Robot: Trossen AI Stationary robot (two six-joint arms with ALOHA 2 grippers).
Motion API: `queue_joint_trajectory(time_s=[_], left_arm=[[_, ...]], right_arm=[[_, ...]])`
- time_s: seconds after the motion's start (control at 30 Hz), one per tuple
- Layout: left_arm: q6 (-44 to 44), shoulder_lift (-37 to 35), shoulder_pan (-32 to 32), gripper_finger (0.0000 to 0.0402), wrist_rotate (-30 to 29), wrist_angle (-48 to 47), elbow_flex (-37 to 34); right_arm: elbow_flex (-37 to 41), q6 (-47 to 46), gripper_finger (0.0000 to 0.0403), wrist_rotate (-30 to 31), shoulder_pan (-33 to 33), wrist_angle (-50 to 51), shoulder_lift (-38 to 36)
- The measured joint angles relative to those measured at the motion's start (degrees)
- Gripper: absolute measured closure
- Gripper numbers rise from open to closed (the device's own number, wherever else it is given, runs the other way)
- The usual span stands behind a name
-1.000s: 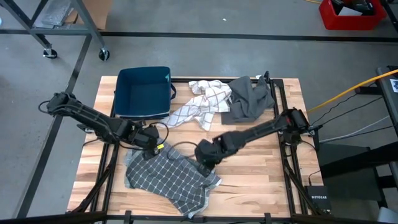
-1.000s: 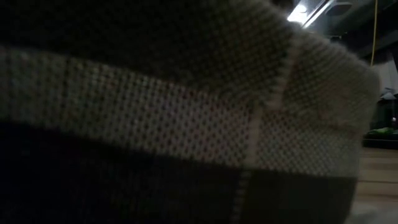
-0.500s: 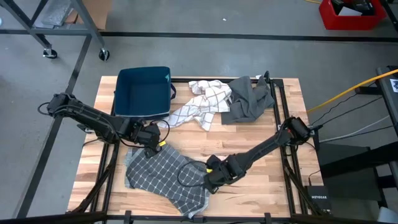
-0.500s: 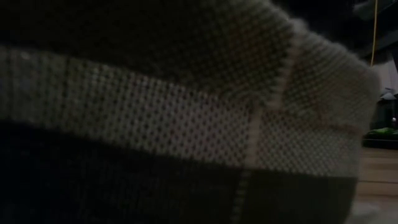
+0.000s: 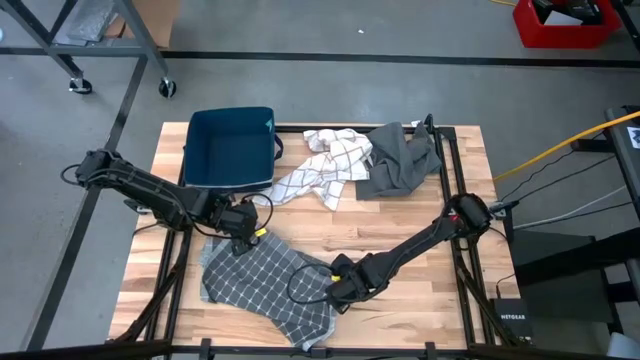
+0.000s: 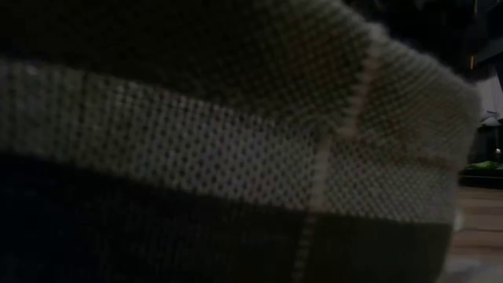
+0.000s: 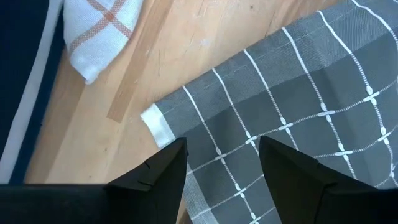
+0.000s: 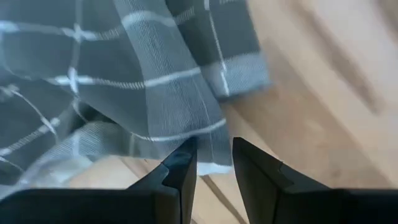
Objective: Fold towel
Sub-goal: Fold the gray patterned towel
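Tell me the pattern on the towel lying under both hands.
The grey cloth towel has a grid of thin white lines; the left wrist view shows it best.

A grey towel [image 5: 265, 285] with a thin white grid (rumpled, not yet folded) lies spread on the near part of the wooden table [image 5: 400, 225], one corner curled under.

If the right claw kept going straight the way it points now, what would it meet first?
The grey checked towel: its edge lies just ahead of the right claw, whose fingers stand a little apart. How far above the wooden table it sits is unclear.
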State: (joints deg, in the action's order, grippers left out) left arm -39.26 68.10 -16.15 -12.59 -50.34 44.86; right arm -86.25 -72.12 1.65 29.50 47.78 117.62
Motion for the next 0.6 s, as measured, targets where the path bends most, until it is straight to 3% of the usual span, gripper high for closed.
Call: queue_joint_trajectory(time_s=[0.3,0.6], left_arm=[[-0.34,0.00,-0.38,0.0208,1.30,-0.04,-0.02],[0.71,0.00,-0.36,0.0208,1.44,0.02,-0.02]], right_arm=[[7.86,-2.92,0.0295,-3.58,0.08,-16.81,-0.16],[7.95,-2.95,0.0300,-5.40,0.06,-18.18,-0.12]])
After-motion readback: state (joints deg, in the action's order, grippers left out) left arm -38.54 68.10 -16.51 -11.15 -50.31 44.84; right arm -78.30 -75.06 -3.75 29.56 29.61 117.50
